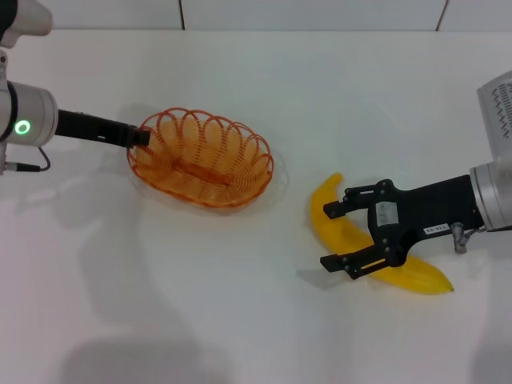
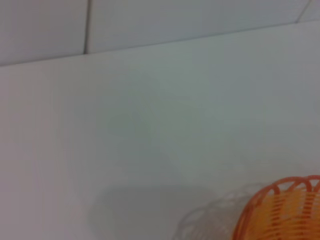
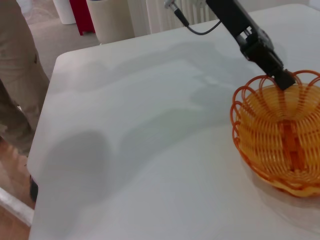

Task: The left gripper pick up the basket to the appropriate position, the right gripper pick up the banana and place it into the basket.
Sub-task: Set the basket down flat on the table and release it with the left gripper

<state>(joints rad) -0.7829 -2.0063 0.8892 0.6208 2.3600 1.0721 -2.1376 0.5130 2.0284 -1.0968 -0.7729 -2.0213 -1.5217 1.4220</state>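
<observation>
The shallow oval basket of looped orange wire sits on the white desk toward the left. The black left gripper reaches in from the left, its fingers clamped on the basket's scalloped rim at the near-left end. Well apart to the right lies the curved bright yellow banana, flat on the desk. The black right gripper with its white label strip hovers over the banana's middle, fingers spread apart on either side.

White table, person's trousered legs beside it.
</observation>
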